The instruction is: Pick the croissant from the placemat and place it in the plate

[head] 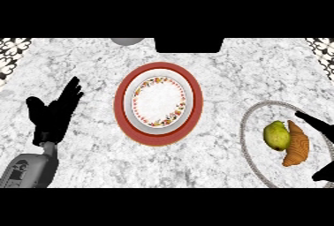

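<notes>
Head view: croissant [297, 145] lies on placemat [251, 141] beside a green fruit [276, 135], right hand [317, 125] at the right edge beside the croissant, mostly out of view, holding nothing, left hand [55, 110] resting open; approach step, next closing on it, then carrying to plate [158, 102].

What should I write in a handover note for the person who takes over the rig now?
Left hand: open, resting at the view's left, holds nothing.
Right hand: at the right edge beside the croissant, mostly out of view; fingers unclear.
Croissant lies on the grey-rimmed placemat, next to a green fruit.
Plate holds nothing.
Done: nothing moved.
Left: grasp croissant, place in plate.
</notes>
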Tool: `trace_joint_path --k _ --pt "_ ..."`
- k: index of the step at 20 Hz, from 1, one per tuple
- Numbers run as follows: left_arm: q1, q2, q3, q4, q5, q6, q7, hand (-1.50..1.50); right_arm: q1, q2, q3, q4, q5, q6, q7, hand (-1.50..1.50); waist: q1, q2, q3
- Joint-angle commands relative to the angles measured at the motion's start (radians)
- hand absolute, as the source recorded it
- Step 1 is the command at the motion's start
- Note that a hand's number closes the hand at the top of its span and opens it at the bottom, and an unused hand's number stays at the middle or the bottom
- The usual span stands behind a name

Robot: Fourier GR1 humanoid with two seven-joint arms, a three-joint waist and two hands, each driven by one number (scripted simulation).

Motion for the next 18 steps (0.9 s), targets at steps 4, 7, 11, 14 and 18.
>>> trace_joint_path --k 4,7,11,14,18 --pt "0.039 -0.04 0.017 -0.041 -0.044 -0.016 -0.004 0.0 -0.144 0.087 -0.015 0.131 0.107 0.01 0.038 -1.5 0.006 0.001 0.001" --pt "0.022 -0.035 0.054 0.001 -0.04 -0.062 -0.02 0.0 -0.136 0.095 -0.026 0.21 0.169 -0.036 -0.028 -1.5 0.003 0.001 0.0" --pt "0.064 -0.092 0.006 -0.064 -0.088 -0.013 0.01 0.0 -0.191 0.074 -0.025 0.268 0.205 0.004 -0.05 -1.5 0.008 0.002 0.001" --pt "0.051 -0.032 0.08 -0.015 -0.054 -0.095 -0.025 0.0 -0.139 0.105 0.008 0.169 0.228 0.039 -0.031 1.5 0.003 0.001 0.0" --pt "0.055 -0.06 0.061 -0.09 -0.069 -0.062 0.041 0.0 -0.153 0.104 0.026 0.194 0.263 0.029 -0.129 1.5 0.006 0.001 0.001"
